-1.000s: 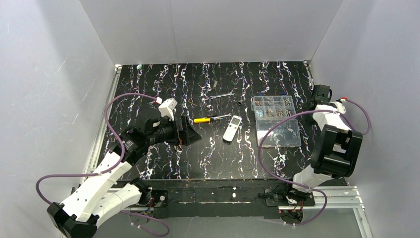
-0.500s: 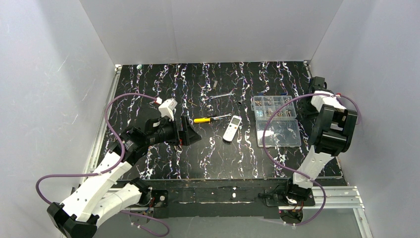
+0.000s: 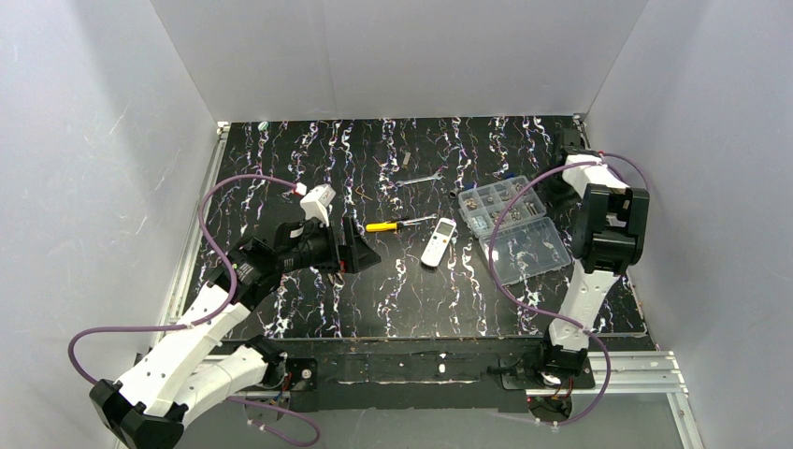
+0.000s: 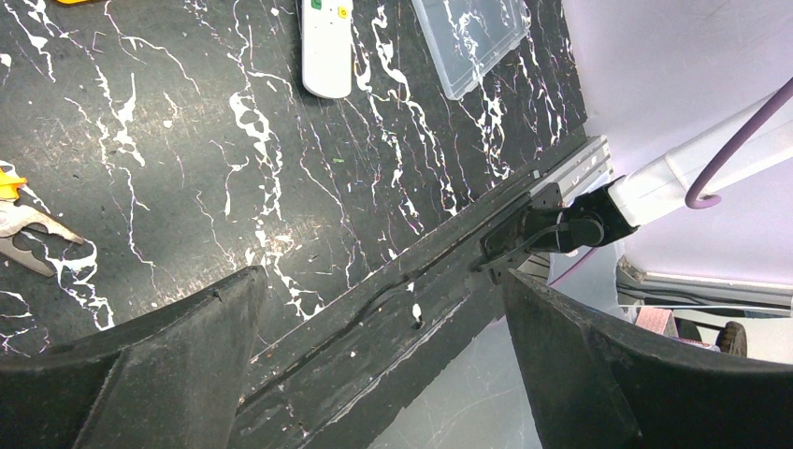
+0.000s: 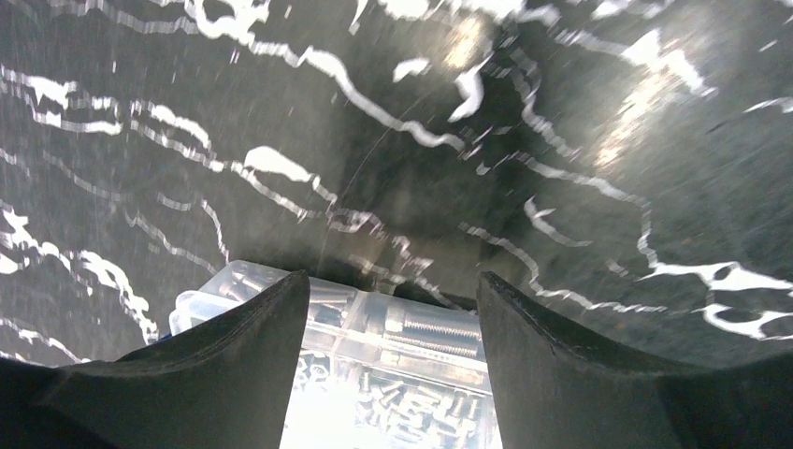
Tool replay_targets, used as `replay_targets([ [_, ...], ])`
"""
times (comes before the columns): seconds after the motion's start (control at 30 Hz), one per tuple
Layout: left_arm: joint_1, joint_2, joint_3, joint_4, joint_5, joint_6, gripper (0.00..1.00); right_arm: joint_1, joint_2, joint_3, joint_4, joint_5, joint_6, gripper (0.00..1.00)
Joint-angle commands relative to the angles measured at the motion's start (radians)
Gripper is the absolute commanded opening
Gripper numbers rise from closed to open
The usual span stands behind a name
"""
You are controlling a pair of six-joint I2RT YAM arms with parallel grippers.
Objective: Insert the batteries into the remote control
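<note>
- The black marbled table (image 3: 421,304) spreads beneath both claws, with white walls on three sides.
- The left arm (image 3: 196,327) reaches in from the near left corner. Its left claw (image 4: 383,276) is spread wide with nothing between the fingers, and it hangs over bare table.
- The right arm (image 3: 608,224) stands up along the right side and bends down towards the far right of the table. Its right claw (image 5: 393,281) is parted and points down at the table.
- The clear compartment box (image 3: 531,251) lies open. Its screw-filled half is directly under the right claw, and one edge shows in the gap between the fingers. The wrist view does not settle whether the fingers touch it. Its empty lid half lies nearer the arm bases.
- The remote control (image 3: 438,242) lies flat with its buttons up. It is ahead of the left claw's fingertips and apart from them. Seen from the right claw, it is on the far side of the box, near the lid but not touching it.
- The yellow-handled screwdriver (image 3: 397,224) lies just beyond the left claw, its tip near the remote's far end.
- A plier-like tool (image 4: 23,224) lies close to the left claw's outer finger.
- A greenish speck (image 3: 265,123) sits at the far left corner, well apart from both claws and too small to identify.
</note>
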Motion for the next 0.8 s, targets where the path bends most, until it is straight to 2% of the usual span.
replay_targets([
  [0.0,0.005,-0.009,0.035,-0.018,0.01,0.001,0.98,0.063,-0.01,0.021,-0.049,-0.026,-0.017,0.73],
  [0.4,0.005,-0.007,0.03,-0.008,0.013,-0.006,0.98,0.139,-0.071,-0.065,-0.012,-0.029,0.013,0.73],
  [0.57,0.005,-0.007,0.034,-0.026,-0.005,0.012,0.98,0.137,-0.158,-0.105,0.025,0.061,-0.021,0.74],
  [0.77,0.005,0.005,0.03,-0.053,-0.058,0.017,0.98,0.131,-0.325,-0.163,0.059,0.196,-0.152,0.77],
])
